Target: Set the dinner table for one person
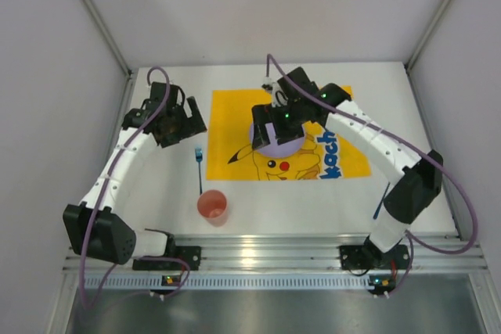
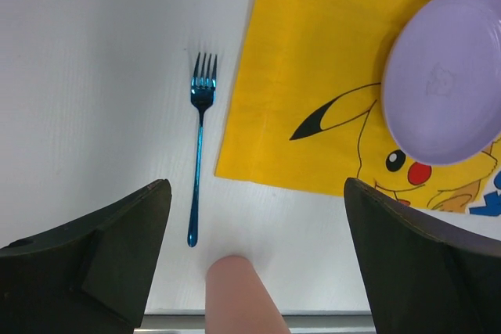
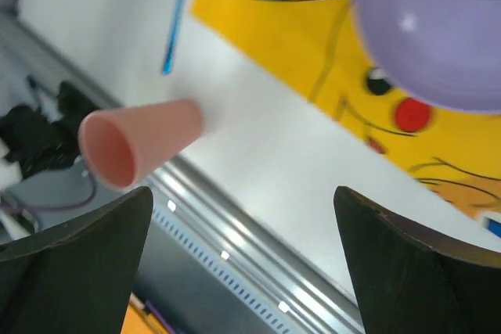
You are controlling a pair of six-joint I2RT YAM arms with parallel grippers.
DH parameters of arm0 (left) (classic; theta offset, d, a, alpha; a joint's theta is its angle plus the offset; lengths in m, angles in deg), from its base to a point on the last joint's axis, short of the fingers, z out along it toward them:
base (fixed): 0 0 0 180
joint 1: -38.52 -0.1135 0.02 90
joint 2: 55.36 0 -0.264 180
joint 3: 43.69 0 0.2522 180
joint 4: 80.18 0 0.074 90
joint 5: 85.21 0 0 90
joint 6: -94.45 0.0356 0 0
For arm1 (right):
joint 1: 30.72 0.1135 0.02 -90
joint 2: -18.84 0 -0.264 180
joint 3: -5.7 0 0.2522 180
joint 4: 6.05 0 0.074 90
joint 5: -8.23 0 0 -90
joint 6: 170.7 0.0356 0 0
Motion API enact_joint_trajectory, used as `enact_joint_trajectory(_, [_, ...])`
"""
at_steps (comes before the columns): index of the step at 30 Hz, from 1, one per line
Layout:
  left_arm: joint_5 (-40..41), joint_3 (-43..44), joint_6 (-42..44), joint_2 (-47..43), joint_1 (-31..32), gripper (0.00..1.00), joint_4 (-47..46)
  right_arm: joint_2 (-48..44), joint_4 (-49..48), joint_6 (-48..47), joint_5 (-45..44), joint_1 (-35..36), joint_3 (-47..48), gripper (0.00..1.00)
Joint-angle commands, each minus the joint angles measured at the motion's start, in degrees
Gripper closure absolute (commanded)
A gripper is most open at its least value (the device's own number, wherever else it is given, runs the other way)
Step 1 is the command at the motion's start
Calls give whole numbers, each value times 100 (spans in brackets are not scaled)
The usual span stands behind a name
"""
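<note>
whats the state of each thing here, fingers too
mat: spread flat on the dinner table
plate: flat on the mat, nothing on it
fork: lying flat on the dinner table left of the mat, tines pointing away from the arms
cup: upright, empty
left gripper: fingers open, holding nothing
right gripper: fingers open, holding nothing, above the plate

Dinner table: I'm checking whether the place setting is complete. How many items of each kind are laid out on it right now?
Fork: 1
Plate: 1
Cup: 1
Mat: 1
Thin blue piece partly hidden beside the right arm, kind unclear: 1
Total: 5
</note>
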Motion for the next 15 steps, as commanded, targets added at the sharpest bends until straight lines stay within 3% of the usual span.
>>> enact_joint_trajectory(1, [675, 71, -127, 81, 3, 2, 34, -41, -567, 229, 1444, 628, -665, 0])
enact_joint_trajectory(7, [457, -8, -127, 239, -568, 2, -28, 476, -876, 195, 2140, 1613, -230, 0])
enact_joint_trajectory(15, [395, -333, -13, -41, -1095, 2, 7, 1584, 20, -244, 1535, 2281, 877, 2])
